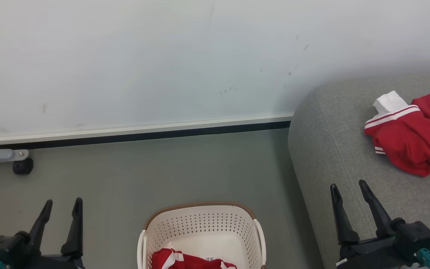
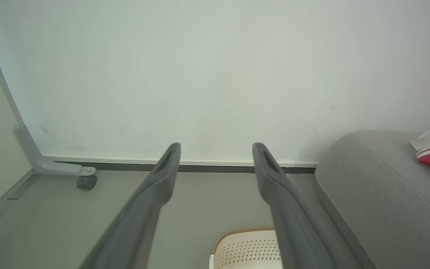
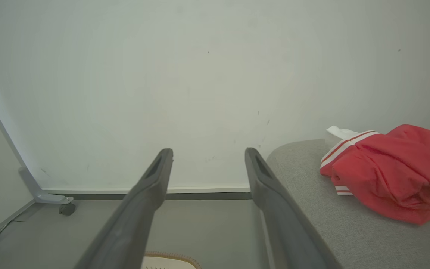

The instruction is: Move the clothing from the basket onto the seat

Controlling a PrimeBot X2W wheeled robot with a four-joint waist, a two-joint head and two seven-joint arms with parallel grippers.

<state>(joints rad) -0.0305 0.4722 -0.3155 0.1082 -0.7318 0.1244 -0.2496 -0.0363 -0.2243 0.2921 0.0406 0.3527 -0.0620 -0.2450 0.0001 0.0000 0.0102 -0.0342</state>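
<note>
The left jaws stand wide and empty over the floor [image 1: 125, 179], to the left of the basket [image 1: 200, 224]. The right jaws are just as wide and empty, above the left part of the seat [image 1: 334, 149].

One garment [image 1: 190, 260] lies at the bottom of the basket, partly cut off by the lower edge of the head view. The other garment [image 1: 413, 138] already lies crumpled on the seat, well to the right of the right jaws. The task looks about half done, and the step in hand is probably the reach into the basket.

To do it well, one pair of jaws should come down inside the brown rim, clear of the perforated wall, and close on a raised fold rather than on flat cloth. The fabric is limp and will hang, so it should be lifted above the rim before being swung to the right. It can then be let go over bare cushion, beside the garment lying there.
</note>
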